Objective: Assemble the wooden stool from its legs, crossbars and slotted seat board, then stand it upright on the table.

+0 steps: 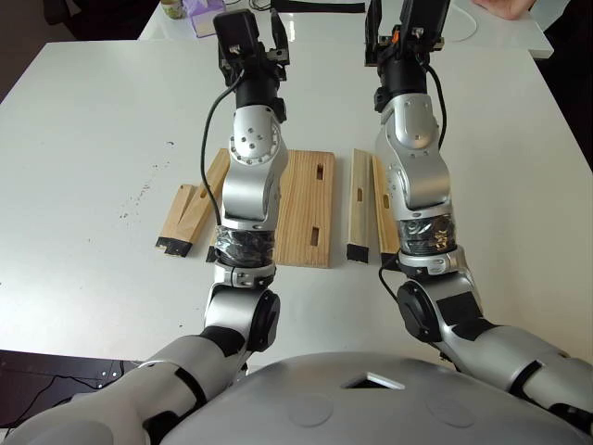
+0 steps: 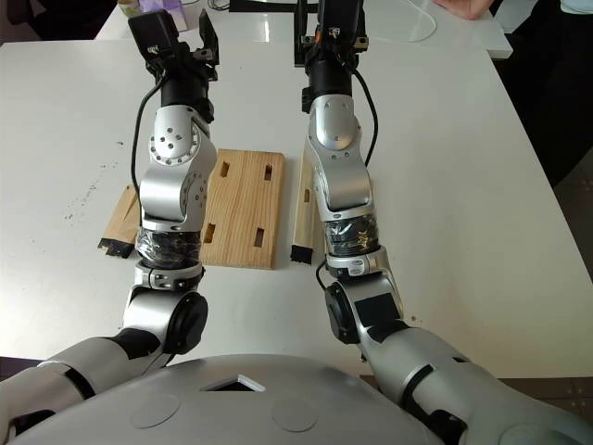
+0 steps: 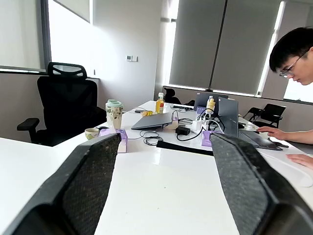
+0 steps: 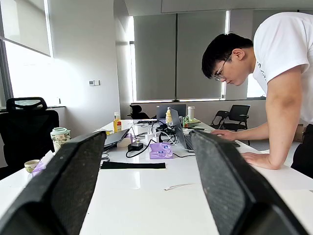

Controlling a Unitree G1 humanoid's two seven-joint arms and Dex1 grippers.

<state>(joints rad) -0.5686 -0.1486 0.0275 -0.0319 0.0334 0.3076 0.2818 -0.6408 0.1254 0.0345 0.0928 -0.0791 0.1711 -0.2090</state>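
Note:
The slotted seat board point(image 1: 309, 209) lies flat on the white table point(image 1: 102, 139), its left side under my left forearm. Three wooden pieces point(image 1: 190, 211) with black-taped ends lie left of it, partly under the same arm. Two more wooden bars point(image 1: 359, 202) lie right of the board, one half hidden by my right forearm. Both arms stretch forward over the parts. My left gripper point(image 3: 165, 196) points out past the far table edge, open and holding nothing. Beside it my right gripper point(image 4: 146, 196) is held the same way, open with nothing between its fingers point(image 4: 68, 186).
A second white table point(image 3: 186, 161) behind holds a tissue box point(image 1: 202, 15), cups, bottles, laptops and cables. A person leans with hands on it at the far right. Dark specks point(image 1: 139, 193) dot my table's left side; the far half of the table is bare.

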